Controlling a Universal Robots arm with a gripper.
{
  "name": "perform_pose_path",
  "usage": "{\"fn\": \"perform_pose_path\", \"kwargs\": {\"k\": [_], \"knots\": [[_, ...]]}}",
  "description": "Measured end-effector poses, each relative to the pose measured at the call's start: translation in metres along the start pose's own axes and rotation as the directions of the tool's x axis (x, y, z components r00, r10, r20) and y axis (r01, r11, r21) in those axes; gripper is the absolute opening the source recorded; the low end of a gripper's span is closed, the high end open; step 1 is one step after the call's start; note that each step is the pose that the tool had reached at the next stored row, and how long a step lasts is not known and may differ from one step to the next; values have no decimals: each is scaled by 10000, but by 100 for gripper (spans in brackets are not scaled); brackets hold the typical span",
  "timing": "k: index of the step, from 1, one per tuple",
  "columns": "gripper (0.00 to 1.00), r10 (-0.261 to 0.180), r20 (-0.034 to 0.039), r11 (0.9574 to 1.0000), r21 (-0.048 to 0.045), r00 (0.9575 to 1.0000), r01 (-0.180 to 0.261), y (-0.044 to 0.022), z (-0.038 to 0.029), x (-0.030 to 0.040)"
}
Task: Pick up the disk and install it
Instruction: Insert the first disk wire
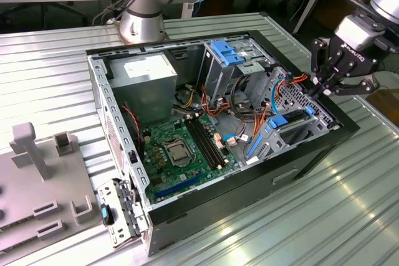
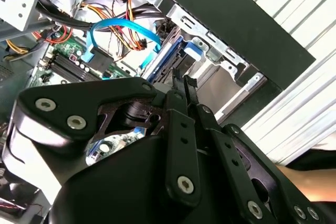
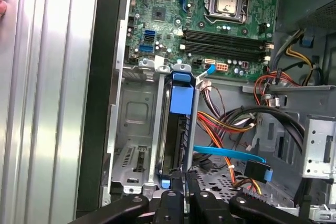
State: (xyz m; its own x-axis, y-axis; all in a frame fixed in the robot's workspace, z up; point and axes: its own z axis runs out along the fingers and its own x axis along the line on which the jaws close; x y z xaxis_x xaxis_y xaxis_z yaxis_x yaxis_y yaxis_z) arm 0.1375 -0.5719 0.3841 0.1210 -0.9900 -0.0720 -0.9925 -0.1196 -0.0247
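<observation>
The disk [image 1: 293,128] is a dark slab with bright blue side rails. It sits in the metal bay at the open computer case's [image 1: 299,166] end on the exterior view's right. In the first wrist view the disk [image 3: 176,135] stands on edge in its slot under a blue tab. My gripper [image 1: 322,86] hovers just above the case edge over that bay. Both wrist views show the black fingers pressed close together, so the gripper [image 2: 182,83] is shut with nothing seen between them. Its tips [image 3: 178,188] point at the disk's [image 2: 181,65] near end.
Bundled orange, yellow and black wires and a thin blue cable [image 3: 231,155] run beside the bay. The green motherboard [image 1: 181,147] fills the case floor, and a grey drive cage with a blue latch [image 1: 227,51] stands behind it. A grey fixture [image 1: 37,172] lies on the exterior view's left. A hand [image 2: 307,179] is near the case.
</observation>
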Motion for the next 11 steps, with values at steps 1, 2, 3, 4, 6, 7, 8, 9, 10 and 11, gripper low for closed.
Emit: {"fn": "perform_pose_path", "kwargs": {"k": [1, 2, 3, 4, 6, 7, 8, 9, 10, 11], "knots": [[17, -58, 1, 10000, -4, 10000, 58, -4, 0, -4], [17, -134, 2, 9999, -10, 9999, 134, -12, 1, -10], [17, -185, 5, 9998, -13, 9998, 185, -17, 2, -14], [17, -237, 7, 9997, -17, 9997, 237, -25, 2, -17], [17, -361, 9, 9993, -26, 9993, 361, -38, 3, -27], [17, -418, 12, 9991, -30, 9991, 418, -41, 5, -30], [17, -499, 12, 9987, -36, 9988, 499, -48, 6, -36], [17, -551, 13, 9985, -40, 9985, 551, -54, 7, -41], [17, -590, 14, 9982, -43, 9983, 590, -60, 8, -46], [17, -652, 16, 9979, -47, 9979, 652, -74, 9, -56]]}}
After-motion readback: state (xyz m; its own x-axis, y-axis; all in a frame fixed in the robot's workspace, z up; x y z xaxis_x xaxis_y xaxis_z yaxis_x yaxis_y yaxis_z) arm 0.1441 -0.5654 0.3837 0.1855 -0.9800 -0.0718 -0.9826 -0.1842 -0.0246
